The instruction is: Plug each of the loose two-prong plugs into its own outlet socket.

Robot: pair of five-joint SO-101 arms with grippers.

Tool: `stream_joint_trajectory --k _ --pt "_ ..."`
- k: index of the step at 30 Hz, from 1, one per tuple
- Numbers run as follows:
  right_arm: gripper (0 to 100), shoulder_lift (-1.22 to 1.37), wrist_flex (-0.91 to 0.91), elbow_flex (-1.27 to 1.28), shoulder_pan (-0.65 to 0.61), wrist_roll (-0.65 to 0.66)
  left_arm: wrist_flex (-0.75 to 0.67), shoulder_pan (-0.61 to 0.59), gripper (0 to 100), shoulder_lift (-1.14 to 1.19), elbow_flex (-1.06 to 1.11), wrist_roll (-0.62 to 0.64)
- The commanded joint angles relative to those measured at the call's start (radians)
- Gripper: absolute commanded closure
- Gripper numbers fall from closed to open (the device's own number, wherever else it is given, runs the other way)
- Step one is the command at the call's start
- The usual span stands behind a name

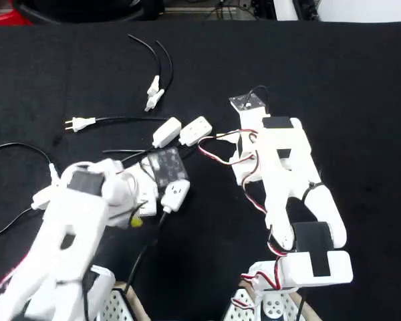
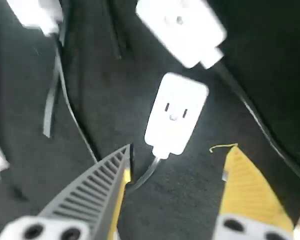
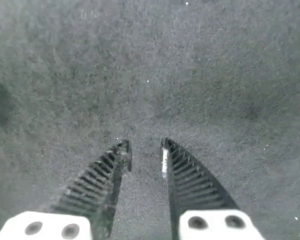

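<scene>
1. Near socket [image 2: 174, 114]: white, two slots and a round hole, face up on the black cloth [image 1: 361, 80]. It lies just ahead of the left gripper [image 2: 179, 149].
2. Left gripper: fingers wide apart, holding nothing. The arm is bent low at front-left.
3. Second socket [image 1: 166, 132] and third socket [image 1: 196, 129] lie side by side mid-table.
4. Right gripper [image 3: 145, 150]: fingers narrowly apart, empty, over bare cloth near the third socket. There is open cloth to the right.
5. Left plug [image 1: 80, 123] lies alone.
6. Plug pair [image 1: 153, 87] lies farther back, well apart from the sockets.
</scene>
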Motion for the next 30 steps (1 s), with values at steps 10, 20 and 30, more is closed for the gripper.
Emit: stream_joint_trajectory --k 10,20,30 --pt "89.3 -0.002 -0.011 -0.022 0.014 -0.005 -0.304 0.051 72 -0.241 0.410 -0.253" --pt "89.3 -0.002 -0.011 -0.022 0.014 -0.005 -0.391 0.045 72 0.176 0.216 -0.253" --pt "89.3 -0.002 -0.011 -0.022 0.014 -0.005 -0.379 -0.050 72 0.663 -0.134 -0.256"
